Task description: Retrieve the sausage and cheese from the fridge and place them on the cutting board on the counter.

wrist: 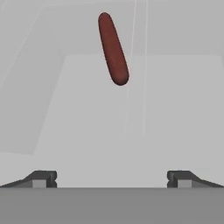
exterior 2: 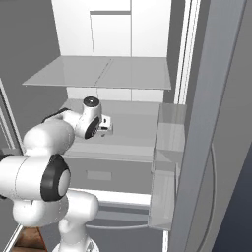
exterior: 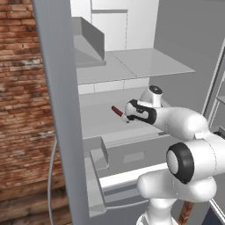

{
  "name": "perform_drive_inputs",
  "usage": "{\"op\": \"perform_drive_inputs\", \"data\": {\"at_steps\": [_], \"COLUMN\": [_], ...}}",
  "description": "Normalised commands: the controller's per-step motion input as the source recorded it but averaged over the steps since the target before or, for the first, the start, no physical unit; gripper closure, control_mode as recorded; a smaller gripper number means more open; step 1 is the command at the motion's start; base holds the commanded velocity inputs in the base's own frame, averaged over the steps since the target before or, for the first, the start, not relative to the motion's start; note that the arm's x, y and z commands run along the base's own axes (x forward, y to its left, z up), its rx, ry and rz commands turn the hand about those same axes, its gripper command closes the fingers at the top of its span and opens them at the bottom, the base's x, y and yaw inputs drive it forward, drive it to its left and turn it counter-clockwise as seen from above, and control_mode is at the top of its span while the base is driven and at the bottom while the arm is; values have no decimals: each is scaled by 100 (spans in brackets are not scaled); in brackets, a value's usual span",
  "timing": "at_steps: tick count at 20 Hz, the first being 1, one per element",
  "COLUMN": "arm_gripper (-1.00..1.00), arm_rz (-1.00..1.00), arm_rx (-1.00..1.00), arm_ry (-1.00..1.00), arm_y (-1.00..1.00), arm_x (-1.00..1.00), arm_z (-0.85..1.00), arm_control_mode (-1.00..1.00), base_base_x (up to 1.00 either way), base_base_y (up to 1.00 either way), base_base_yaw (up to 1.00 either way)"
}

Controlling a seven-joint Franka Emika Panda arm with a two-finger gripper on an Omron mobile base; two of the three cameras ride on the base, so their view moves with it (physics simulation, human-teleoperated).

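Open fridge with the arm reaching onto a middle grey shelf; in the left base view the gripper sits low over that shelf, its front just beside one end of the sausage, which shows as a short dark red sliver on the shelf ahead of the hand; the same view also takes in a brick wall to the left, the edge of the open door with its curved silver handle, and door bins below. The right base view shows the gripper from the other side, over the same shelf, with the other door's bins at the right; the sausage cannot be made out there, the hand standing in front of that spot. The hand view gives the clearest look at the sausage: a slim, smooth, dark red-brown link with rounded ends, lying flat on the pale shelf, slightly slanted, its near end towards the fingers but well apart from them; the two dark fingertips stand wide apart at the bottom corners with nothing between them, so the jaws are open and hold nothing. No brand, label or readable writing appears on the sausage, the shelves or the doors.
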Motion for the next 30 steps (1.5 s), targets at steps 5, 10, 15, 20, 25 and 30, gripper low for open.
{"op": "perform_drive_inputs", "data": {"at_steps": [5,10,15,20,25,30], "arm_gripper": [-100,-100,-100,-100,-100,-100], "arm_rz": [0,0,0,0,0,0], "arm_rx": [4,0,0,3,3,1], "arm_ry": [0,-1,-2,-1,0,0], "arm_y": [7,15,12,2,0,3], "arm_x": [43,39,39,45,57,50], "arm_z": [-16,-29,-30,-14,-5,-15], "arm_control_mode": [-100,-100,-100,-100,-100,-100], "base_base_x": [0,0,0,0,0,0], "base_base_y": [0,0,0,0,0,0], "base_base_yaw": [0,0,0,0,0,0]}}
